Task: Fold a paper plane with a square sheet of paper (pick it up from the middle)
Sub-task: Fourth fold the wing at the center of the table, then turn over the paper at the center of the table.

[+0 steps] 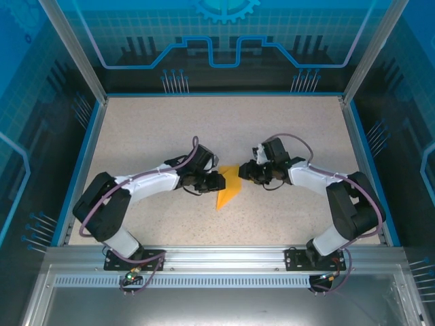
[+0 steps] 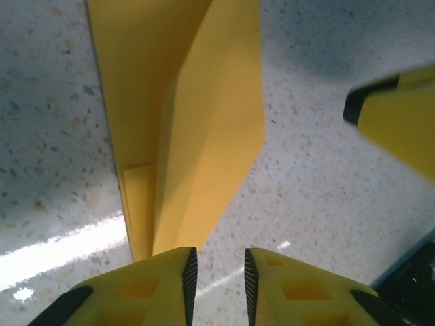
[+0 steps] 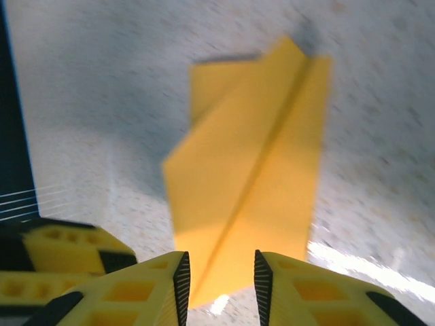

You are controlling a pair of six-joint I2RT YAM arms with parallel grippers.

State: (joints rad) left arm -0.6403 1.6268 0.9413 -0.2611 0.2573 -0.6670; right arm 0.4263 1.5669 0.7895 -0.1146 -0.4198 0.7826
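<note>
The orange-yellow paper plane [image 1: 230,189] lies on the speckled table between the two arms, a pointed dart shape with a centre crease [image 3: 258,170]. My left gripper [image 1: 219,182] sits low at its left edge. In the left wrist view the jaws [image 2: 219,272] stand apart over bare table, with the folded paper [image 2: 204,122] just ahead and to the left. My right gripper [image 1: 242,171] is at the paper's upper right edge. Its jaws [image 3: 221,275] are apart above the near end of the paper, not pinching it.
The speckled table [image 1: 170,136] stretches behind and to both sides, with a blue rim [image 1: 88,156] and metal frame posts at its edges. The grippers are close together: a right finger [image 2: 401,115] appears in the left wrist view and a left finger [image 3: 61,248] in the right wrist view.
</note>
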